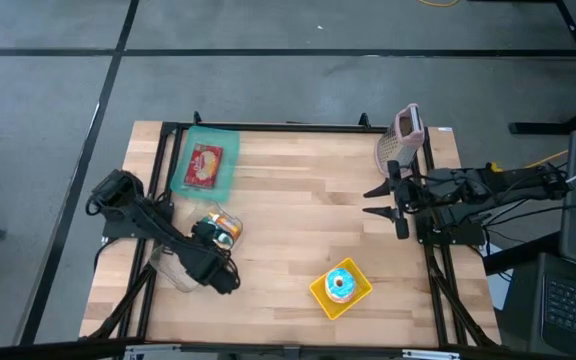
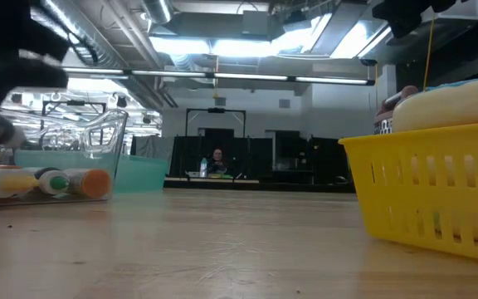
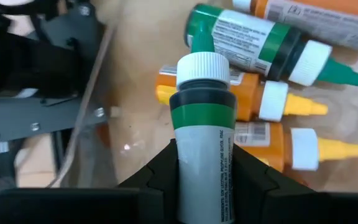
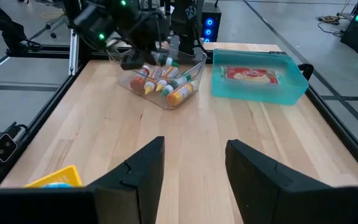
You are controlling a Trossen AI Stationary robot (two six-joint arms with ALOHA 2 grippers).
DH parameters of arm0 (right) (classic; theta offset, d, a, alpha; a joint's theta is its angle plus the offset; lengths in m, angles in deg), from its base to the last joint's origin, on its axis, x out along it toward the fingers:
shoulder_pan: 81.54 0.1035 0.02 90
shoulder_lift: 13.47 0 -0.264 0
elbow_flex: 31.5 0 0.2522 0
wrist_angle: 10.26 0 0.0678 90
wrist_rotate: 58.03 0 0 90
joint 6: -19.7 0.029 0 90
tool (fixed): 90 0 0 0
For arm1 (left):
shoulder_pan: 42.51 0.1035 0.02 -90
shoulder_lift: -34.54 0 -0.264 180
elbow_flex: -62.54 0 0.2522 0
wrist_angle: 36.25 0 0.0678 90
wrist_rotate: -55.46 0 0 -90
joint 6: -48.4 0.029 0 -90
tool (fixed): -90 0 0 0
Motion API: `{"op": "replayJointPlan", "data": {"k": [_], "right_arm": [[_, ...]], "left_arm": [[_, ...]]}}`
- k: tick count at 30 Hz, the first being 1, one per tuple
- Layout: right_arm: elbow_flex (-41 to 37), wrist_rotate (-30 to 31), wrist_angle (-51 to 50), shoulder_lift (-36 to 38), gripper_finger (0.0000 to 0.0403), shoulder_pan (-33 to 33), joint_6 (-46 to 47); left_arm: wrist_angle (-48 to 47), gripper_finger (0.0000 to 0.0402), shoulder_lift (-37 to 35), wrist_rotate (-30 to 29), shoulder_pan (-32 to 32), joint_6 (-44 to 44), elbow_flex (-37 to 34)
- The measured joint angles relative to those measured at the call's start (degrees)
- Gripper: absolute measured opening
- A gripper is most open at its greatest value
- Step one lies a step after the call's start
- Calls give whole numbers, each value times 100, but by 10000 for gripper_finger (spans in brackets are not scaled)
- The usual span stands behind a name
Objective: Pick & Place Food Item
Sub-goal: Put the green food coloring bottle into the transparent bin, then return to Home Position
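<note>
In the left wrist view my left gripper point(image 3: 205, 163) is shut on a grey squeeze bottle point(image 3: 205, 118) with a green band and a white cap. It hovers over a clear bin point(image 1: 180, 268) at the near left, where several orange and green bottles point(image 3: 272, 102) lie on their sides. The right wrist view shows the same gripper point(image 4: 143, 59) over the bin point(image 4: 166, 93). My right gripper point(image 4: 194, 163) waits open and bare at the table's right edge point(image 1: 380, 200). A yellow basket point(image 1: 341, 290) holds a blue-iced doughnut. My left gripper pinches the bottle's grey body point(image 3: 205, 177), below the green band, between its two fingers point(image 3: 161, 169). The fingers slant down from above, and the bottle lies along them with its cap pointing away from the wrist. The bottle is held above the bottles lying in the bin.
A teal tray point(image 1: 183, 170) with a red food packet point(image 1: 206, 165) stands at the far left. A pinkish-white object point(image 1: 405, 135) sits at the far right corner. The black frame rails run along the table's edges. Bare wood lies in the table's middle point(image 1: 308, 220).
</note>
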Motion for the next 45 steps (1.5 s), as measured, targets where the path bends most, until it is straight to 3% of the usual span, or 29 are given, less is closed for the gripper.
{"op": "replayJointPlan", "data": {"k": [8, 18, 21, 25, 29, 34, 38, 45], "right_arm": [[0, 17, 0, -108, 168, 0, 4], [2, 17, 102, -119, 168, 0, 14], [2, 4, 261, -119, 168, 0, -3], [2, -279, 500, -119, 168, 0, -71], [0, -741, 806, -107, 168, 1, -316], [4, -1380, 1765, -57, 168, 175, -249], [6, -1588, 2266, -16, 168, 411, 58], [4, -1984, 2422, -42, 168, 909, 825]], "left_arm": [[867, 106, -20, -58, 46, 106, -719], [472, 222, -74, -860, 2, 74, -143], [157, 240, -74, -1752, -120, 64, 238], [-62, 244, -110, -3728, -385, 240, 833], [602, 235, -247, -5628, -700, 1534, 1314], [2329, 221, -440, -6890, -1157, 4129, 1658], [4036, 215, -444, -7328, -1475, 6191, 1747], [6716, 218, -428, -7246, -1912, 8882, 1747]]}}
